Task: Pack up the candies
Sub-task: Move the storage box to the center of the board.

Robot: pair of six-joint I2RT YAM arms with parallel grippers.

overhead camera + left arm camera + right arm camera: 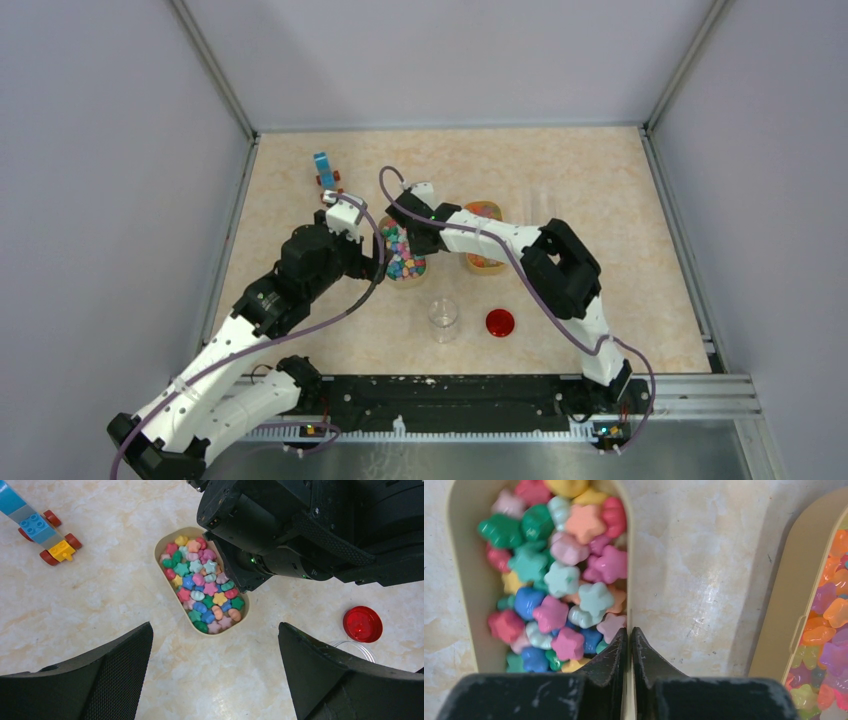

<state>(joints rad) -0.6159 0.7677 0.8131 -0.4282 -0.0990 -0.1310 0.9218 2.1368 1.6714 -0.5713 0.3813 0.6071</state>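
- Candies (205, 587): small stars and rounded pieces in pink, blue, green, white, orange, red and yellow. They are heaped in a beige oval tray (468, 525) near the middle of the table (600, 200).
- My right gripper (629, 630): the jaws are drawn almost together over the tray's right wall, pinching its rim. The candies lie just left of my fingertips.
- My left gripper (215, 670): the jaws are spread wide and hold nothing. It hangs over bare table at the tray's near-left side.
- Second tray (784, 605): beige, just right of the first and apart from it. It holds translucent pieces (829, 620), mostly orange and purple.
- Clear jar (443, 318): upright, on the near side of the candy tray.
- Red lid (499, 322): lying flat just right of the jar.
- Toy block vehicle (42, 530): blue, grey and yellow with red wheels, far-left of the trays.
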